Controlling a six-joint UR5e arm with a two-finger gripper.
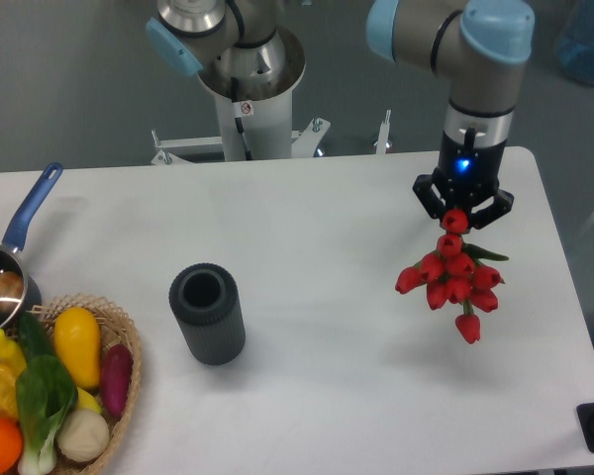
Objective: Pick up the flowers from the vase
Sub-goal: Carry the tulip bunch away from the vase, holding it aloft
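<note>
1. White table under grey wall, robot base at the back. Everything below noted from left edge to right.
2. Far left: saucepan with blue handle, something pale inside, half out of view.
3. Just in front of it: wicker basket of vegetables, yellow, purple, green and orange pieces.
4. Left of centre: vase, dark grey, ribbed, standing upright with its mouth open and nothing in it.
5. Right side, well apart from the vase: gripper pointing down, blue light lit above it. Fingers closed in on the top end of the flowers; red bunch hangs below, off the table, a shadow under it.
6. Judgement: flowers are already out of the vase, so the lift looks done or nearly so.
7. Risks from here:
   - Hold seems to be on one bud at the top, not on the stems. Soft bud could crush or slip out.
   - Bunch hangs loose and lopsided; a quick swing could shake it free.
   - If dropped, it lands near the right table edge.
</note>
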